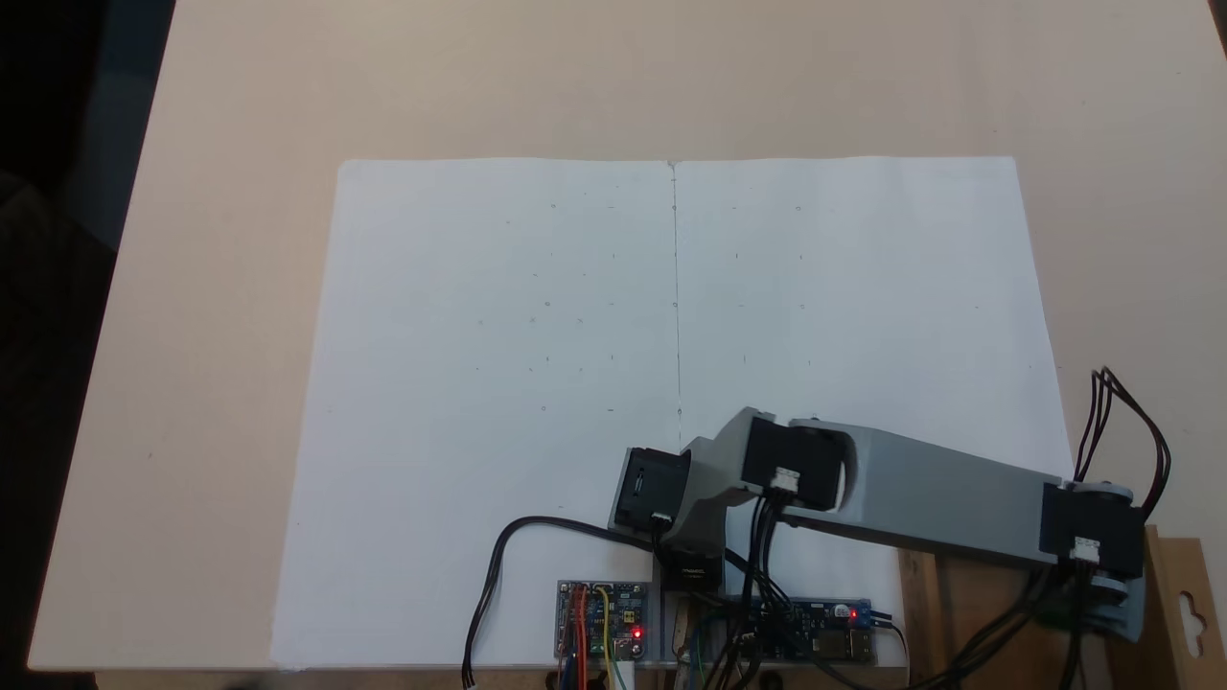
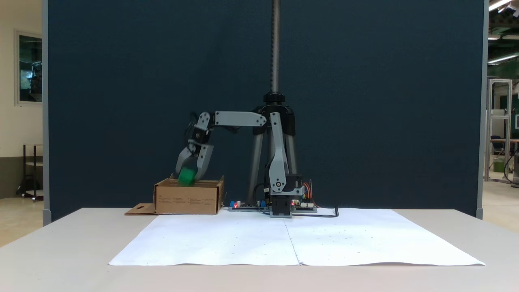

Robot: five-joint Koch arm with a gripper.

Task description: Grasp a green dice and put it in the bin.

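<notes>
Count: we see one dice (image 2: pixel 187 176), one bin (image 2: pixel 188 198), one arm (image 2: pixel 239 119), two paper sheets (image 1: pixel 498 383).
Dice: green, just above the bin's rim, over its opening.
Gripper (image 2: pixel 187 177): opening to release the dice, pointing down.
Bin: contents hidden from us; flap (image 1: pixel 1184 604) has a hang-hole.
Writing: small print on the bin's front, unreadable.

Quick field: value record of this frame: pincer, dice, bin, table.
pincer: pointing down over the bin, opening to release the dice
dice: green, at the bin's top edge, being released
bin: cardboard box beside the arm's base, flap flat on the table
arm: reaching sideways from base to bin
paper: white sheets on the table, bare
boards: at the base, red lights on
</notes>
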